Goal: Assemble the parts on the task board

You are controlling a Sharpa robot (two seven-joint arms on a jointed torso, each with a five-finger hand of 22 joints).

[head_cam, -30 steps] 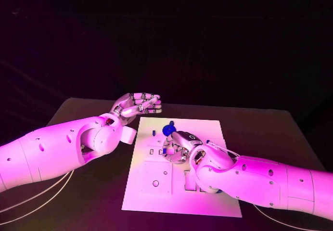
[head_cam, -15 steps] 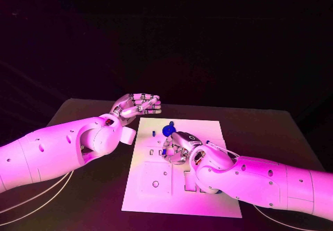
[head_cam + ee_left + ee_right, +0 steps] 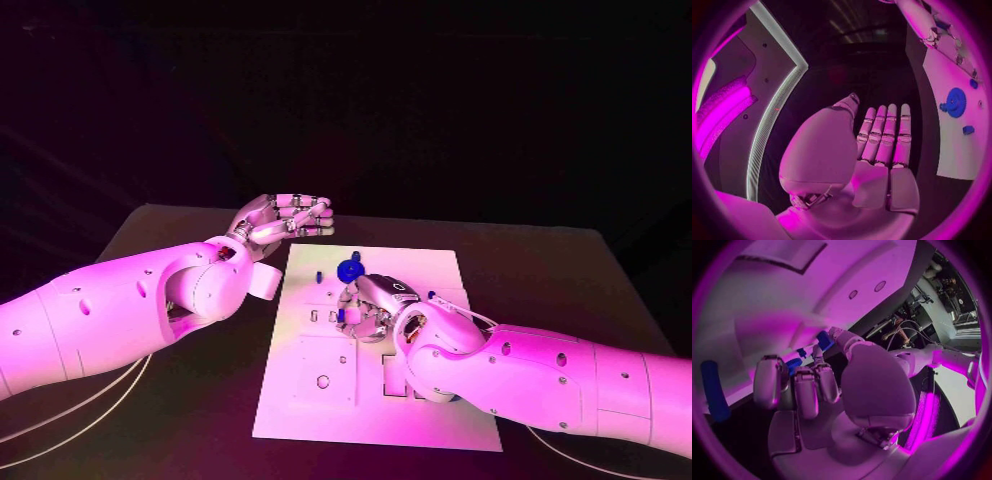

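Lying flat: white task board (image 3: 418, 262), blue gear (image 3: 349, 269).

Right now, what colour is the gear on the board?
Blue. The gear shows best in the left wrist view, standing out against the white board.

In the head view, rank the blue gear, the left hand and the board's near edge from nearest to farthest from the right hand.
1. Blue gear: on the task board, just beyond the right hand.
2. Left hand: off the board's far left corner, over the table.
3. Board's near edge: toward the robot, clear of the right forearm.
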